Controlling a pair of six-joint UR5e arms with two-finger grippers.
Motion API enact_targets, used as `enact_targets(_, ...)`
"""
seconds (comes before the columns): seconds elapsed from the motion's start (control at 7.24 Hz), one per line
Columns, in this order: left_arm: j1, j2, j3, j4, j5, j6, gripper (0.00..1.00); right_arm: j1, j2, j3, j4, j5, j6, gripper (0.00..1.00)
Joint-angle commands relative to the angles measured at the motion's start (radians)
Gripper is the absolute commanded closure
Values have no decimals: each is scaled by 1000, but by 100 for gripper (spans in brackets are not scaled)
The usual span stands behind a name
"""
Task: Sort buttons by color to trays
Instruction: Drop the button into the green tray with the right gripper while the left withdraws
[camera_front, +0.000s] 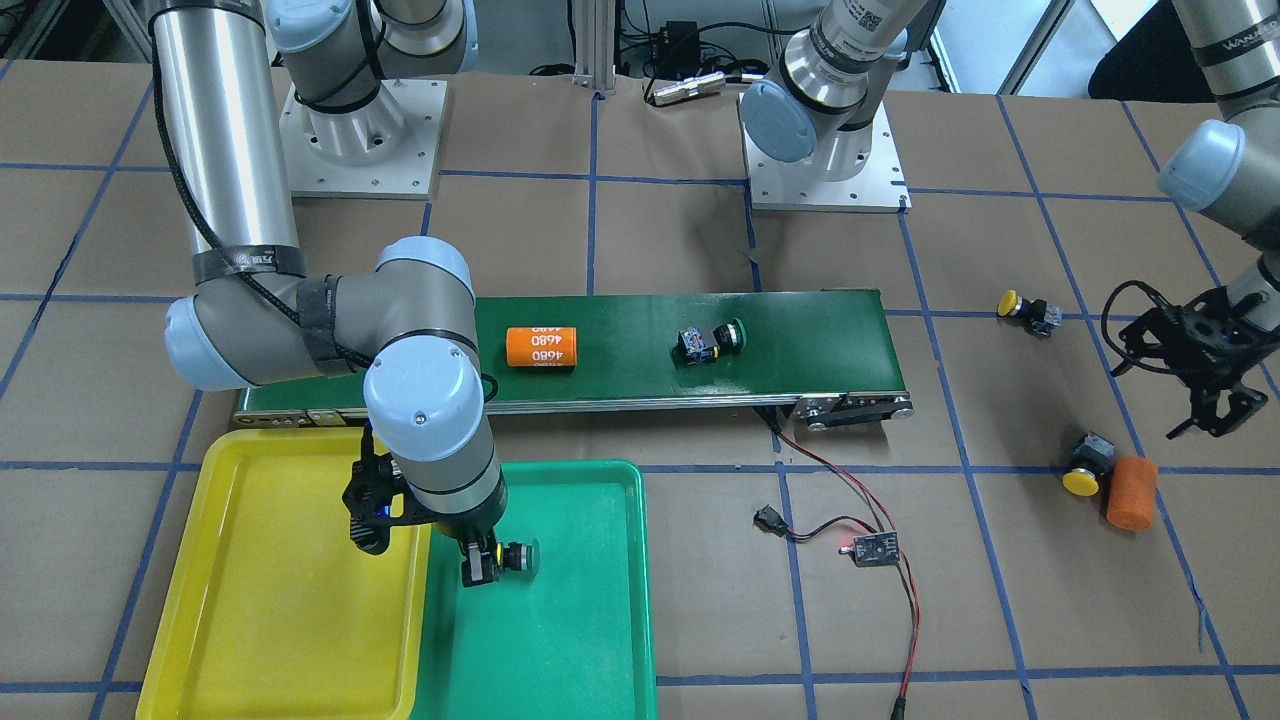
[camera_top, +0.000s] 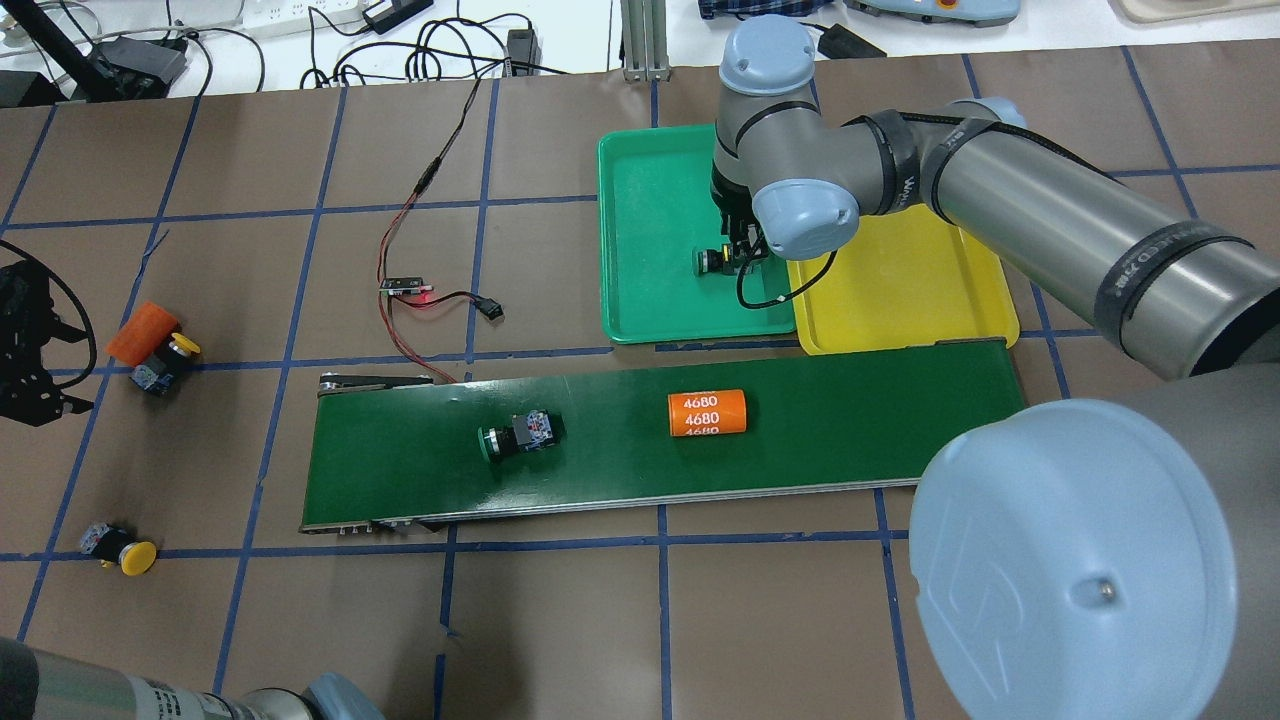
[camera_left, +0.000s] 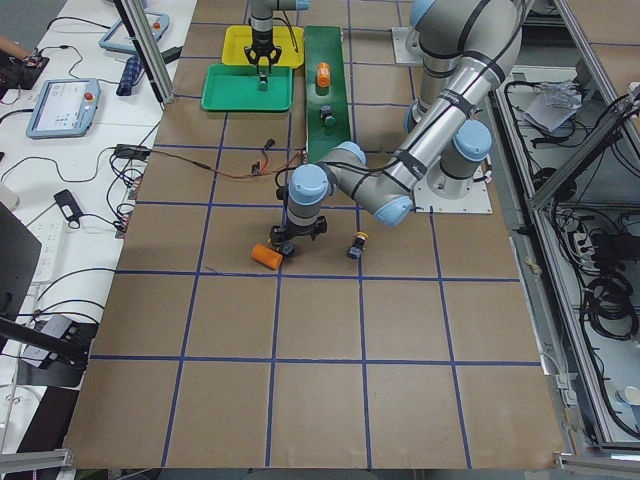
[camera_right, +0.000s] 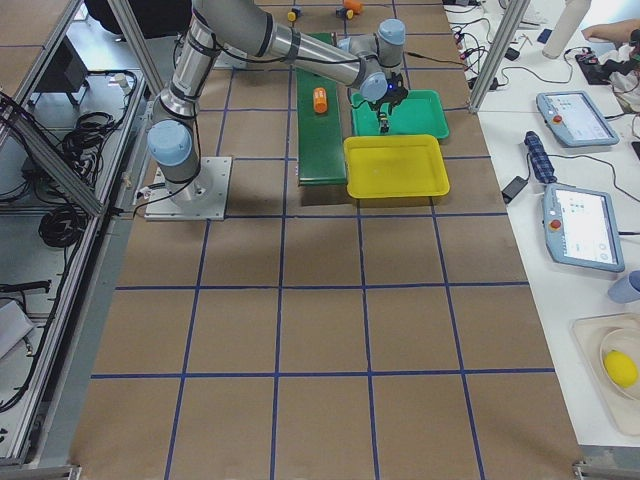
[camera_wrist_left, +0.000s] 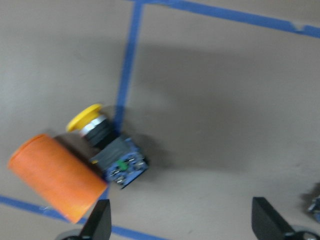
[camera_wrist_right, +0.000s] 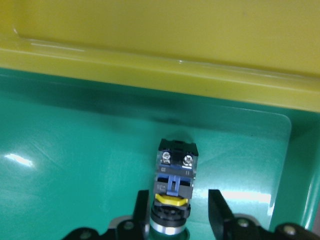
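Brown table (camera_top: 200, 150): off the left end of the belt (camera_top: 850, 430), nearest the robot, lies a yellow button (camera_top: 120, 548), and past it the left gripper (camera_wrist_left: 182, 225), fingers spread wide, hangs over a second yellow button (camera_wrist_left: 107, 145) touching an orange cylinder (camera_wrist_left: 55, 182). On the belt lie a green button (camera_top: 520, 435) and a printed cylinder (camera_top: 708, 413). Beyond, in the green tray (camera_top: 650, 200) beside the yellow tray (camera_top: 900, 290), the right gripper (camera_wrist_right: 179, 197) straddles another green button (camera_wrist_right: 176, 170), fingers slightly parted.

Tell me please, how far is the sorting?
Done: one green button, released in the green tray; the yellow tray holds no button. In hand: nothing; the right gripper still has that green button between its parted jaws, low in the green tray. Left: the other green button on the belt and two yellow buttons on the table, one near the open left gripper.
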Motion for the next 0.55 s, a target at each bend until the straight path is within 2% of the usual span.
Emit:
enact_targets(0.0, -7, -118, 85, 3, -15, -200, 0, -15, 5, -6, 0, -16, -4, 15)
enact_targets(0.28, -29, -183, 134, 2, -14, -213, 0, -21, -27, 0, 87, -35, -51, 15)
enact_targets(0.41, -44, -200, 139, 2, -15, -269, 0, -29, -82, 2, 188, -37, -71, 14)
